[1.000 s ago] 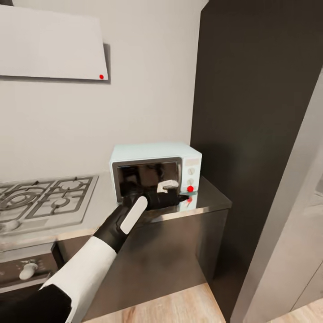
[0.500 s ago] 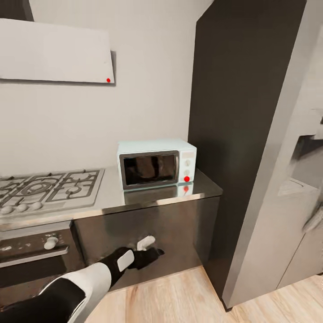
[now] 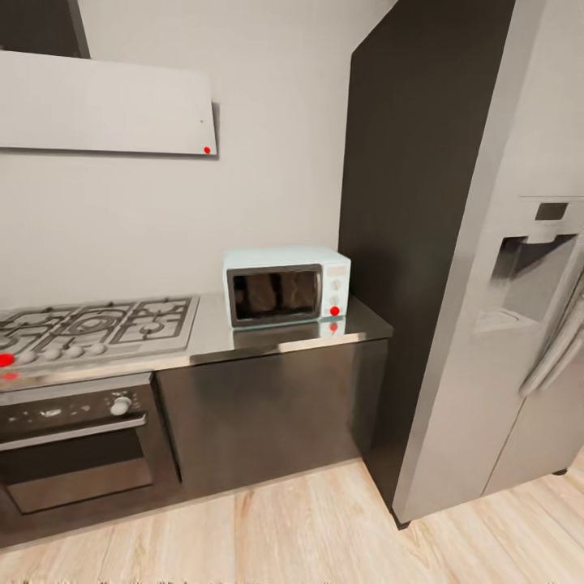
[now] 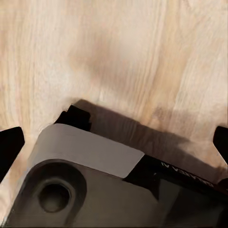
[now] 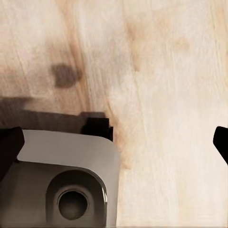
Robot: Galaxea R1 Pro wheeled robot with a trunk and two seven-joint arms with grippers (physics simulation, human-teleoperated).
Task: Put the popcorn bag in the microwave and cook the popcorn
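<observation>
Since the earlier frame my left arm is dropping away and I am viewing one closed microwave (image 3: 287, 285) on the tabletop (image 3: 268, 339), its red dot lit, something tan showing dimly behind the glass, heating seemingly underway, both pairs of fingers spread apart over wood floor (image 4: 118, 52).

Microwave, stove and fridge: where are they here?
microwave (image 3: 272, 294), head view, on its dark glass door.
stove (image 3: 97, 323), head view, on the burner grates.
fridge (image 3: 519, 284), head view, on its dispenser recess.
</observation>
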